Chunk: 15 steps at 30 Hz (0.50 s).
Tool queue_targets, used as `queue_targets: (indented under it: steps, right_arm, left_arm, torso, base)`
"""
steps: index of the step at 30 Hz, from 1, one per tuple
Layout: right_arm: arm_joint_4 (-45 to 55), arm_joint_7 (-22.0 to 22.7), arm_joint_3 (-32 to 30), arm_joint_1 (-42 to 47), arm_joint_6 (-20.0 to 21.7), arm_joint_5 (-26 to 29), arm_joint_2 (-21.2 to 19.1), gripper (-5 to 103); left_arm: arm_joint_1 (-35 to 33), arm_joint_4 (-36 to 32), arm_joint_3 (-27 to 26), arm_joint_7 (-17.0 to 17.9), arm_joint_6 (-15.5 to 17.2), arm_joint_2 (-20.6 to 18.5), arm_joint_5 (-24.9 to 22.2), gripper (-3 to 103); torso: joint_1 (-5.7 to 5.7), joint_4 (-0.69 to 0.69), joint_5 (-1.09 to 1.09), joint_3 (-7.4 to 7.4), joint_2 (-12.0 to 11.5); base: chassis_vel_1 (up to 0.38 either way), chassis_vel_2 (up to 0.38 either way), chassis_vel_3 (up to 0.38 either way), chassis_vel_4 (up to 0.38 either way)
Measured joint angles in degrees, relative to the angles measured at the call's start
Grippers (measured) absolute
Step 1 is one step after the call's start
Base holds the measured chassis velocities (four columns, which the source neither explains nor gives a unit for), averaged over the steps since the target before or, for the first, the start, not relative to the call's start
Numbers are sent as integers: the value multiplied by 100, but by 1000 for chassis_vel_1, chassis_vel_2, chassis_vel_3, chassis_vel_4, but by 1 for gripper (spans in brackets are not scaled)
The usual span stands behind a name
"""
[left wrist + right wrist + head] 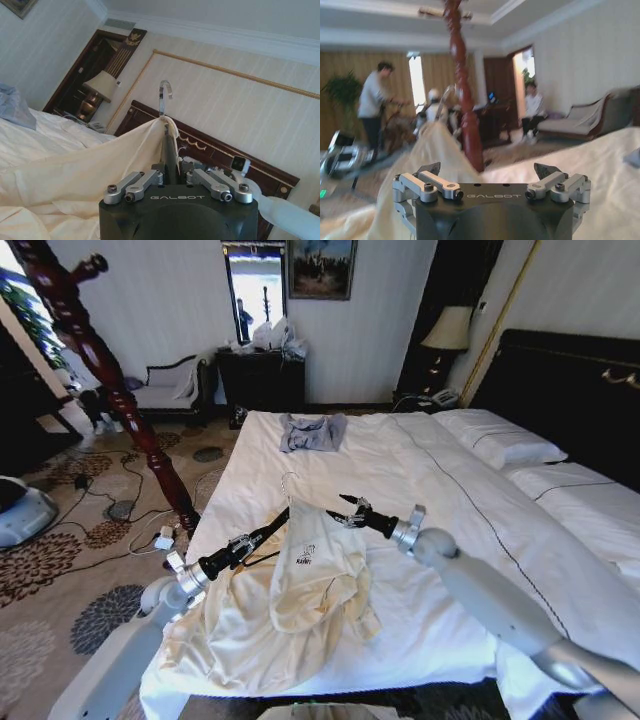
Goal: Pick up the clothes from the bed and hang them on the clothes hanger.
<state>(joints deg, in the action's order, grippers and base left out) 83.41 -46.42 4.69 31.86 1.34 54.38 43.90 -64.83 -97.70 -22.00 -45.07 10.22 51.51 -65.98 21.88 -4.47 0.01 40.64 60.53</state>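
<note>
1. Your left gripper [262,535] is clenched on a black hanger [289,485] that carries the clothes [290,590]. In the left wrist view the metal hook rises beyond the closed fingers with the collar gathered at its base. Holding it by one arm, I judge, keeps the hook free for catching on a stand arm.
2. Your right gripper [342,514] sits just beside the collar with its fingers spread and nothing between them. It looks placed to steady or guide the fabric, not to carry it.
3. The clothes are partly raised at the collar, but most of the garment lies on the bed [450,570], heaped toward the foot edge and the near left corner.
4. The garment is cream, soft and creased, with a small dark mark on the chest; its sleeves and body fall in loose folds.
5. The clothes hanger [110,380] stands on the carpet off the bed's left edge, well apart from the garment. A small grey-blue garment [312,431] lies at the far side of the bed.
</note>
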Motion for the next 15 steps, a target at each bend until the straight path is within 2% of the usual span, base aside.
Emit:
queue_targets:
  steps: [3,8,10,14,15]
  right_arm:
    - [-335,-341,126,-236,190,-367,-23,100]
    - [-639,-426,311,-493,305,-480,115,100]
    - [-880,-447,480,-717,308,-559,273,100]
    - [-1088,-494,586,-908,298,-619,395,100]
    - [-1202,-605,620,-988,289,-676,432,100]
  left_arm:
    - [81,-5,107,-27,0,-20,-9,15]
    - [147,-3,208,-51,0,-45,-15,15]
    - [157,-8,225,-53,0,-49,-21,15]
    - [171,-10,239,-65,0,-45,-27,14]
    - [188,-8,253,-66,0,-34,-27,9]
  torso:
    - [0,0,-1,0,0]
    - [0,-1,0,0,0]
    - [0,4,0,0,0]
    - [0,5,-1,-1,0]
    - [0,4,-1,-1,0]
  base:
    - [0,0,0,0]
    - [0,0,0,0]
    - [0,0,0,0]
    - [0,0,0,0]
    - [0,0,0,0]
